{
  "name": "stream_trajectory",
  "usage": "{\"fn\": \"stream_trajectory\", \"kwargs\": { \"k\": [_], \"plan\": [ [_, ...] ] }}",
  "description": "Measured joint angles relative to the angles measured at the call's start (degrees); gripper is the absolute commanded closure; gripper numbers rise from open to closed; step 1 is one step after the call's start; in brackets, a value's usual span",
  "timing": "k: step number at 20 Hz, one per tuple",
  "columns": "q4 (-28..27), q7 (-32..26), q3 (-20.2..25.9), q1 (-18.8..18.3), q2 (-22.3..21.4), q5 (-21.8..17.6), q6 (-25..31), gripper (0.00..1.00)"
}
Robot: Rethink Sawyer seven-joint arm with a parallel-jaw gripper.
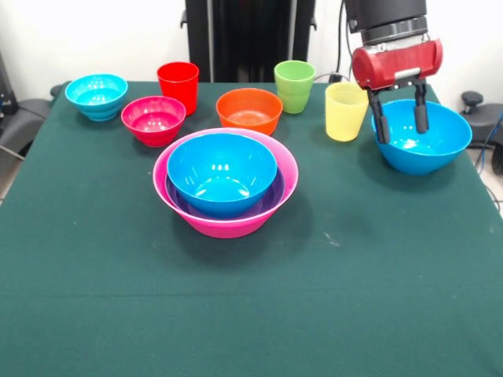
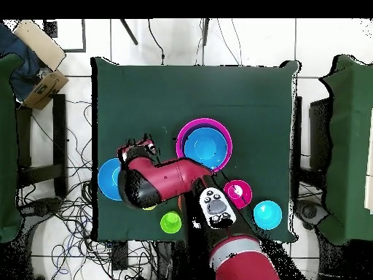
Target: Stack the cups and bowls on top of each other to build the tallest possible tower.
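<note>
- At right of the front view, the tool hangs with fingers spread wide, above the near rim of a lone blue bowl, holding nothing.
- At centre of the green worktop, the tower: pink bowl, purple inside, blue on top.
- Behind stand the remaining cups and small bowls.

The front camera is sitting across the counter from the robot, looking slightly down its length toward the pedestal at the top, fairly close in. The overhead camera is hanging high above, facing straight down, with the robot's base at the bottom. Both are taking in the green counter and the pink bowl.
</note>
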Motion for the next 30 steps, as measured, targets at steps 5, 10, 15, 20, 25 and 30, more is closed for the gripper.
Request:
{"fn": "stream_trajectory", "kwargs": {
  "k": [5, 10, 15, 20, 25, 30],
  "plan": [
    [0.6, 0.0, 0.0, -0.6, 0.0, -1.2, 0.0, 0.0],
    [0.6, 0.0, -0.7, 0.4, 0.1, -1.4, 0.0, 0.0],
    [0.5, 0.0, -1.8, 1.7, 0.7, -1.4, 0.0, 0.0],
    [0.5, 0.0, -3.4, 3.5, 2.9, -1.4, 0.0, 0.0],
    [0.5, 0.0, -4.9, 4.4, 5.4, -1.4, 0.0, 0.0],
    [0.1, 0.0, -6.0, 4.3, 8.1, -1.4, 0.0, 0.0]
  ]
}}
